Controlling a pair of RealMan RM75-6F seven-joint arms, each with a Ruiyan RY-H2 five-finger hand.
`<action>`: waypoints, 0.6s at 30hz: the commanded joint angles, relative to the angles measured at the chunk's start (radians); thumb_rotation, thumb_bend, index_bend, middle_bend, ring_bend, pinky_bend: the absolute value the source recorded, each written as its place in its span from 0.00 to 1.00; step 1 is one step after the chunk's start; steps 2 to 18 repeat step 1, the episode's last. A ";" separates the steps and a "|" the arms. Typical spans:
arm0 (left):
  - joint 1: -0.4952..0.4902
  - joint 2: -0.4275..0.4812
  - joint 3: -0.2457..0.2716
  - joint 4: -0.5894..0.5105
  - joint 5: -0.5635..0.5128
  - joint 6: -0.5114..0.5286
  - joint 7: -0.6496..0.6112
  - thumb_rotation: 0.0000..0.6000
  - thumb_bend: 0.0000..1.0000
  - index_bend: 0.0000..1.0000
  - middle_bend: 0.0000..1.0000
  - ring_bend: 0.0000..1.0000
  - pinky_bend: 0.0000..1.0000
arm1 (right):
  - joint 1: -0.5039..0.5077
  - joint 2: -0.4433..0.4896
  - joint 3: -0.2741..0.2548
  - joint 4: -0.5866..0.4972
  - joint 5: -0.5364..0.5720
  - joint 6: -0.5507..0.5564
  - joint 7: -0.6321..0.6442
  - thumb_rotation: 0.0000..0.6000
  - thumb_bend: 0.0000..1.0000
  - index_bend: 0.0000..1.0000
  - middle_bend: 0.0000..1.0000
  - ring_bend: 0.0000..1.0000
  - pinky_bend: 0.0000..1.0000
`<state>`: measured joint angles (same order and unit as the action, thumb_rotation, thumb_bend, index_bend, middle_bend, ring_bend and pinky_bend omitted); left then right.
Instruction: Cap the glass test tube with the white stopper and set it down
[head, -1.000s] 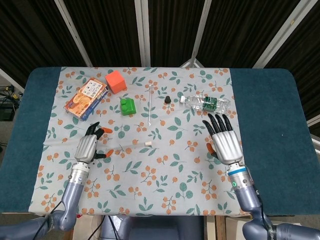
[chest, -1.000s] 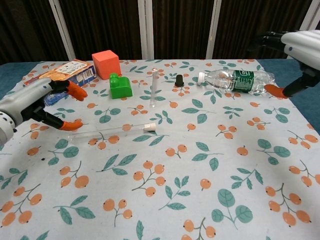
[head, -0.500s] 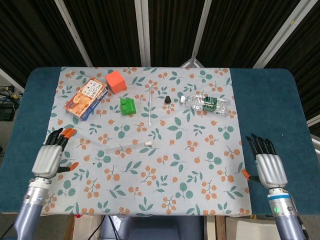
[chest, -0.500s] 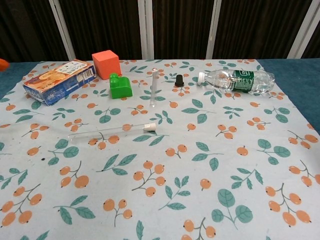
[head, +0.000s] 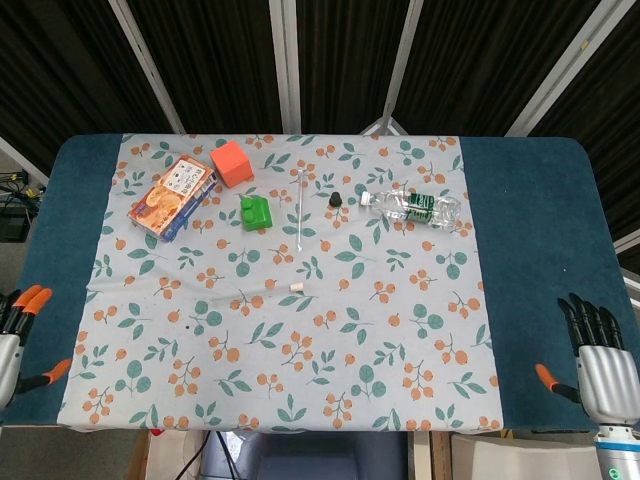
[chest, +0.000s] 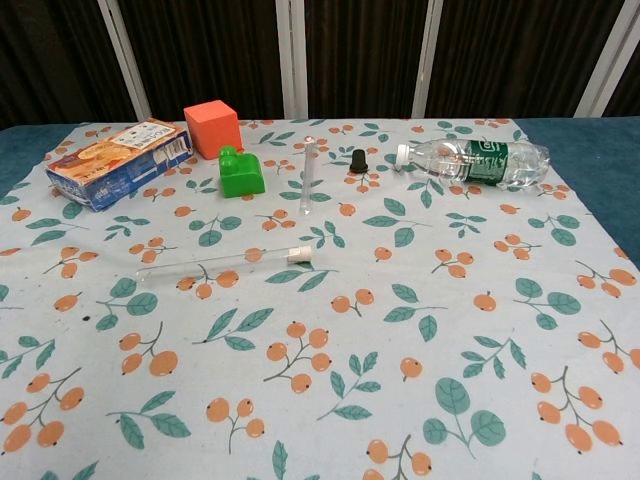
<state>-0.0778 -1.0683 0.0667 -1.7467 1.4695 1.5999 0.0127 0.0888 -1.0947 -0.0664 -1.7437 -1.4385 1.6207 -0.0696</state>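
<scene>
Two glass tubes are lying on the patterned cloth (head: 330, 330), and only one is wearing the white stopper (chest: 297, 255): the glass test tube (chest: 215, 264) resting flat at the near left of centre, its stopper seated in the right-hand end as far as the chest view is showing. The second tube (chest: 307, 177) is lying uncapped farther back, beside the green block (chest: 241, 172) and the small black stopper (chest: 358, 159). Both hands are sitting well apart from the capped tube, at the near corners of the table in the head view. The left hand (head: 15, 335) is showing orange-tipped fingers spread and holding nothing; the right hand (head: 600, 355) is likewise resting with fingers fanned apart and empty. Judging from how things are lying, the capping and the setting down are looking done, with nothing obvious remaining. The water bottle (chest: 475, 162), orange cube (chest: 211, 127) and snack box (chest: 115, 163) are sitting untouched along the far side.
</scene>
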 joint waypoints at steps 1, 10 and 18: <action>0.014 0.020 -0.009 0.031 0.005 0.015 -0.040 1.00 0.16 0.07 0.05 0.00 0.00 | -0.015 -0.001 0.010 0.029 -0.006 -0.002 0.019 1.00 0.25 0.00 0.00 0.00 0.00; 0.014 0.020 -0.009 0.031 0.005 0.015 -0.040 1.00 0.16 0.07 0.05 0.00 0.00 | -0.015 -0.001 0.010 0.029 -0.006 -0.002 0.019 1.00 0.25 0.00 0.00 0.00 0.00; 0.014 0.020 -0.009 0.031 0.005 0.015 -0.040 1.00 0.16 0.07 0.05 0.00 0.00 | -0.015 -0.001 0.010 0.029 -0.006 -0.002 0.019 1.00 0.25 0.00 0.00 0.00 0.00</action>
